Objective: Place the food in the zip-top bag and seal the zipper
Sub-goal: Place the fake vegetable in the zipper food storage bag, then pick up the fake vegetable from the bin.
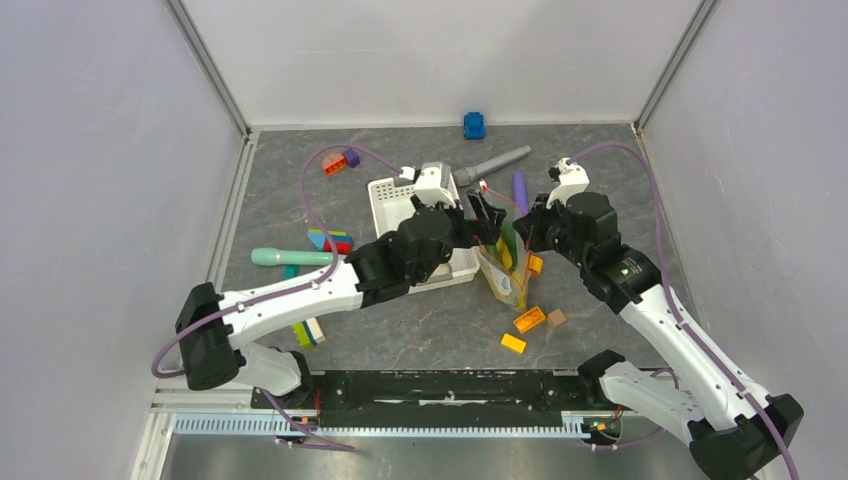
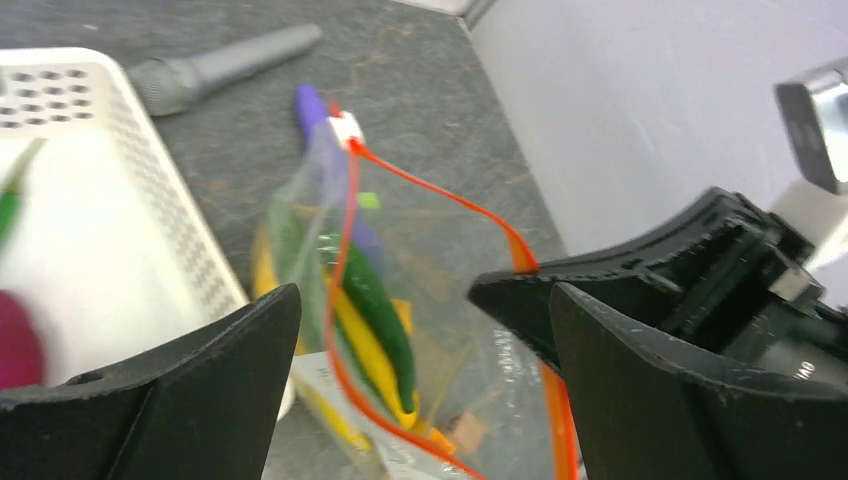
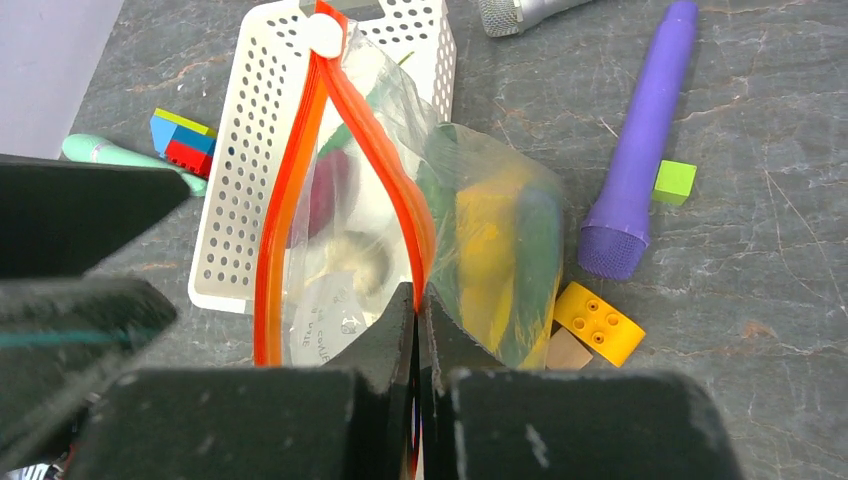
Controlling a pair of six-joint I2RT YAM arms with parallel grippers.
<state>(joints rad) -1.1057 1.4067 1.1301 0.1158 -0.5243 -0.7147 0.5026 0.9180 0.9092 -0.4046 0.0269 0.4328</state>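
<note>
1. Clear, floppy zip-top bag (image 3: 445, 160) slumps on the grey veined table (image 3: 760, 260), beside the white perforated basket (image 3: 240, 180).
2. Smooth yellow and green food (image 2: 385, 310) lies inside.
3. Right jaws pinch its orange-red zipper (image 3: 287, 180); left jaws gape apart near the mouth.

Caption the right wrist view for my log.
Right gripper pinching the open zip-top bag by its zipper, yellow and green food inside.

You are looking at a dark grey marbled table (image 1: 420, 320) carrying:
- white slotted basket (image 1: 390, 200), sitting at centre
- zip-top bag (image 1: 505, 275), standing just right of it
- grey cylinder (image 1: 495, 163) and purple cylinder (image 1: 520, 192), lying behind
- blue toy (image 1: 474, 125), sitting at the far edge
- teal cylinder (image 1: 290, 257) and coloured blocks (image 1: 331, 241), lying left
- orange block (image 1: 529, 320), yellow block (image 1: 513, 343) and tan block (image 1: 556, 318), lying toward the near edge
</note>
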